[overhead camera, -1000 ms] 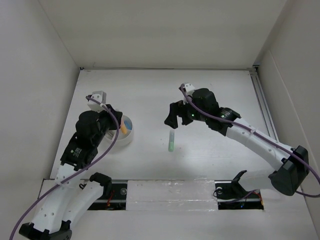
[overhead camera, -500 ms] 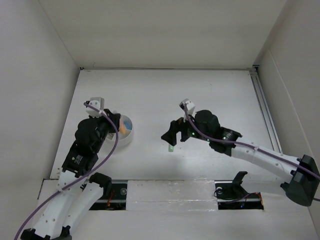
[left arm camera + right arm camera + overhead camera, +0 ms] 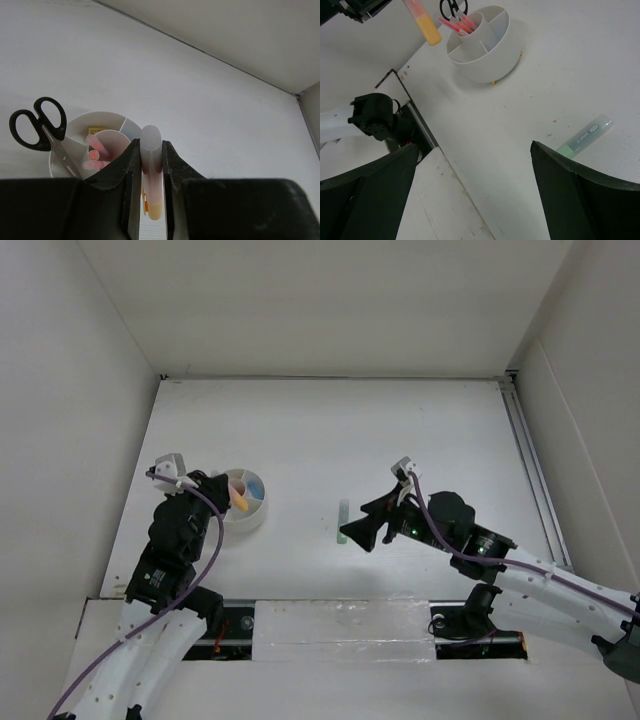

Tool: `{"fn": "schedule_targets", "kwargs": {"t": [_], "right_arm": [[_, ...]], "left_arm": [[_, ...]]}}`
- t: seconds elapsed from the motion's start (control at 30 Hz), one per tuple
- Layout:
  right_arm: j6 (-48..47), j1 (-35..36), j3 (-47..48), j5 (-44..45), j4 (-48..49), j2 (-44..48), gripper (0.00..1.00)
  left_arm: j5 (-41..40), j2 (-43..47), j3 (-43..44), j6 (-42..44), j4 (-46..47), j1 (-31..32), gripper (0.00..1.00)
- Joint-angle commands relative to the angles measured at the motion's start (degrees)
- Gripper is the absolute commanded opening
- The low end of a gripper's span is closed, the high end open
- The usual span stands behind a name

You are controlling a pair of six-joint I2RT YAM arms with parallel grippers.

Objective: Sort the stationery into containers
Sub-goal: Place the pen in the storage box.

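The round white divided tub (image 3: 256,514) stands left of centre. It holds black-handled scissors (image 3: 38,122), pink pens (image 3: 95,152) and a small tan eraser (image 3: 96,130). My left gripper (image 3: 228,493) hangs just over the tub's near-left edge. It is shut on an orange marker (image 3: 151,172) with a clear cap, which also shows in the right wrist view (image 3: 423,21). A green marker (image 3: 343,520) lies flat on the table at mid-table. My right gripper (image 3: 366,530) is open and empty, high above the table near the green marker (image 3: 582,136), which lies off its right finger.
White walls close in the table on the left, back and right. A raised white strip (image 3: 450,200) with a dark gap (image 3: 412,127) runs along the near edge by the arm bases. The tub (image 3: 482,67) sits on small orange feet.
My right arm has drawn back toward the near edge, ending beside the green marker. My left arm has pulled back slightly with the orange marker still in its grip.
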State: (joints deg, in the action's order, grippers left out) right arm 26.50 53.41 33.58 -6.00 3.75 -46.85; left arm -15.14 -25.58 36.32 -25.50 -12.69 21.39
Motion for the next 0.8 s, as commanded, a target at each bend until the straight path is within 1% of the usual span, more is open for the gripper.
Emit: {"fn": "schedule_targets", "kwargs": {"t": [0.0, 0.13, 0.23, 0.33, 0.53, 0.77], "right_arm": [[-1.6, 0.6, 0.0, -0.6, 4.1, 0.7, 1.00], [-2.8, 0.6, 0.0, -1.8, 4.7, 0.7, 1.00], [-3.3, 1.2, 0.0, -2.4, 5.2, 0.7, 1.00], [-3.8, 1.2, 0.0, -3.1, 5.2, 0.7, 1.00], [-5.0, 1.2, -0.5, -4.7, 5.2, 0.2, 1.00], [-5.0, 1.2, -1.1, -5.9, 5.2, -1.0, 1.00]], "left_arm": [[-3.2, 2.6, -2.5, -4.5, 5.8, 0.1, 0.00], [-2.5, 1.5, -4.4, -4.1, 8.1, 0.1, 0.00], [-2.0, 2.6, -5.9, -3.6, 10.2, 0.1, 0.00], [-3.6, 1.9, -6.5, -3.0, 10.8, 0.1, 0.00], [-5.8, 2.5, -11.3, 0.3, 16.9, 0.1, 0.00], [-4.4, 3.0, -13.5, 2.1, 20.0, 0.1, 0.00]]}}
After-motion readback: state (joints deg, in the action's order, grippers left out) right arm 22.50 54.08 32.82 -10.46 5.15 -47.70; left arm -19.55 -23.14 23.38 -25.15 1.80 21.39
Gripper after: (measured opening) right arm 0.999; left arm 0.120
